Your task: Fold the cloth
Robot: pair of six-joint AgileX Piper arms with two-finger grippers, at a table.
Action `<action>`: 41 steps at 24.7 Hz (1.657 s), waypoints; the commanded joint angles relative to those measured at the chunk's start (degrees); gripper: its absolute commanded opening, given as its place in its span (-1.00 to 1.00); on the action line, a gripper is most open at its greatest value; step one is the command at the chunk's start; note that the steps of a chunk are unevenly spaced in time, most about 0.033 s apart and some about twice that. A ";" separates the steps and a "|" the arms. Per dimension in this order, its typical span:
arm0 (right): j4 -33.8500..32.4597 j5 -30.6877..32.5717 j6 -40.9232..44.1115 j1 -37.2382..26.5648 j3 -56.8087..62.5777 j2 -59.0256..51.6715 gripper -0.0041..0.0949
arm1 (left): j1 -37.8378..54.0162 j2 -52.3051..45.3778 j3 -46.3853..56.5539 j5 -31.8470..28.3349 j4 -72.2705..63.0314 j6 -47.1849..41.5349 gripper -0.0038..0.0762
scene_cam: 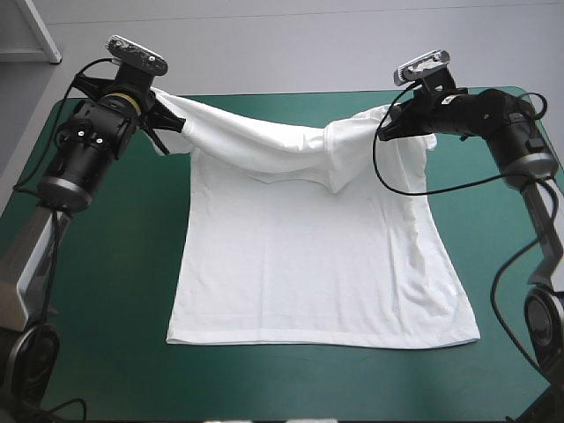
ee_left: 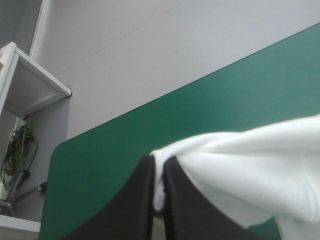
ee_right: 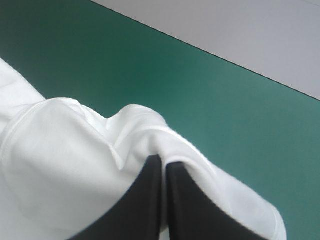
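White short-sleeved T-shirt (scene_cam: 317,282) of soft, matt fabric, lying at the middle of the table on the teal-green cover (scene_cam: 115,291). The lower part of the garment lies flat and nearly smooth. Its hem runs straight along the side toward the near edge, and faint long creases run down its right side. The upper part, toward the far edge, is lifted off the cover at both shoulders. It sags between them in a shallow curve, the fabric gathered into long, soft folds. A sleeve hangs loose below the right shoulder.

The left gripper (ee_left: 160,165) has its two black fingers pressed together on a thin pinch of the fabric's edge, which shows as a white strip between them. The right gripper (ee_right: 163,162) is likewise all but closed on the cloth, with a rounded fold draped over its fingertips. Both grippers are held above the cover at the garment's far corners, well apart. The cover is smooth and plain, with rounded corners.
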 commanded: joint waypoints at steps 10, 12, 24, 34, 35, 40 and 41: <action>-0.75 -6.31 -0.50 -0.37 -8.90 11.75 0.11 | 0.42 10.65 -1.72 -7.89 -12.90 -0.31 -0.69; -1.44 -6.44 0.92 -0.37 -9.47 11.41 0.46 | 0.42 10.65 -1.72 -6.81 -14.49 0.09 -0.38; 3.56 11.82 7.98 -6.35 -9.47 -6.04 0.13 | 0.42 -6.21 4.97 6.96 -23.94 4.89 -0.02; 4.83 22.02 13.73 -9.06 -3.80 -20.59 0.03 | 0.42 -29.89 34.33 15.38 -36.39 6.74 -0.02; 4.83 21.33 13.72 -9.06 -2.12 -22.15 0.03 | 0.42 -31.98 36.90 17.13 -36.80 6.74 -0.02; 4.83 18.11 13.66 -9.06 6.62 -28.02 0.02 | 0.42 -38.49 45.97 21.30 -36.90 5.53 -0.02; 4.83 17.66 13.56 -9.06 8.22 -28.90 0.02 | 0.42 -38.81 47.34 21.40 -36.90 5.53 -0.02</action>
